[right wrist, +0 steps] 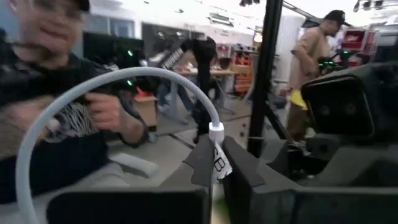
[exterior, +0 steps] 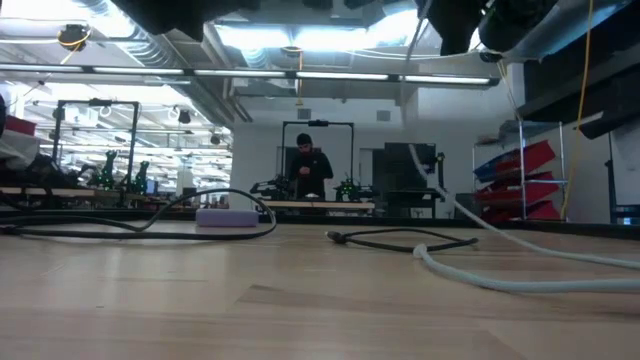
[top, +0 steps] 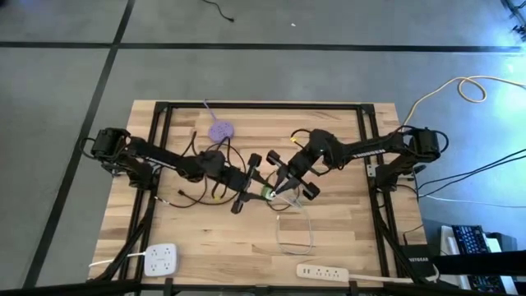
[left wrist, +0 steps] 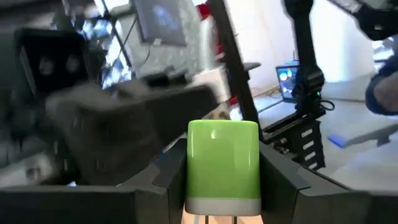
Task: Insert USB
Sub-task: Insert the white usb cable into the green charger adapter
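Above the middle of the wooden counter (top: 345, 238) the two arms meet, both lifted off the surface. The left claw (left wrist: 224, 186) is clamped on a green charger (left wrist: 222, 163), its fingers pressing both sides, the metal prongs pointing down. The right claw (right wrist: 214, 163) is pinched narrow on the white cable (right wrist: 112, 84) just behind its plug end, the cable arching away in a loop. In the high view the charger (top: 268, 193) sits just beside the right claw (top: 283, 186). A purple hub (top: 219, 130) lies farther back
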{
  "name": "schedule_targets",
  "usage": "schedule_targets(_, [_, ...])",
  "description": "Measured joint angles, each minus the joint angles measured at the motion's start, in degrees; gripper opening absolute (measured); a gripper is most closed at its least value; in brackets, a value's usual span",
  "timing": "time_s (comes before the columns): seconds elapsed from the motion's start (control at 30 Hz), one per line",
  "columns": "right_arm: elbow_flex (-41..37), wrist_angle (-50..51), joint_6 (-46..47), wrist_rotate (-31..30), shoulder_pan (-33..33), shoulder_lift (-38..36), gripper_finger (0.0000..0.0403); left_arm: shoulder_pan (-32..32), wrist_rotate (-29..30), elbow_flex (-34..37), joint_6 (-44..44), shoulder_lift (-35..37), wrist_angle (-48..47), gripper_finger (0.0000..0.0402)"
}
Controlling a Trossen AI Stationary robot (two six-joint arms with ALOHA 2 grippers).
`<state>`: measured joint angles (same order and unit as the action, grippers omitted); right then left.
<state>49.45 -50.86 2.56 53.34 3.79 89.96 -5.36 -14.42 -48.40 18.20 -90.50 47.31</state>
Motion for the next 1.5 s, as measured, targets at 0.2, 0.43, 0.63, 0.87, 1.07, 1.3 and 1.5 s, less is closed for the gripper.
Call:
schedule_targets(0.2, [-0.4,0.0,0.0,-1.3,-0.1,-2.0,0.0,-1.0,3.4,0.2,4.9,0.0,-1.4,0.0124])
schedule_targets(0.43, [-13.0,-5.2,-4.3,-12.9,-0.1,-11.4,0.0,-5.6,28.3,0.2,12.0,0.0,-3.1,0.0124])
schedule_targets(0.63, [-22.3,-20.6,-0.1,-29.5,-0.1,-13.2,0.0,-7.6,40.0,0.2,17.8,-1.8,0.0,0.0124])
schedule_targets(0.87, [-22.6,-11.4,-1.7,-33.3,-0.2,-12.0,0.0,-6.1,42.6,0.3,19.3,-4.7,4.7,0.0124])
schedule_targets(1.07, [-22.5,-5.1,-4.2,-33.5,0.1,-15.4,0.0,-8.2,52.6,0.2,25.2,-3.9,2.0,0.0124])
schedule_targets(1.3, [-21.2,12.4,-6.2,-43.8,0.0,-17.6,0.0,-9.1,50.6,0.2,25.5,-3.6,-6.4,0.0124])
schedule_targets(1.5, [-17.0,22.0,-7.5,-43.8,-0.1,-14.2,0.0,-7.6,50.0,0.2,22.3,-3.6,-10.2,0.0124])
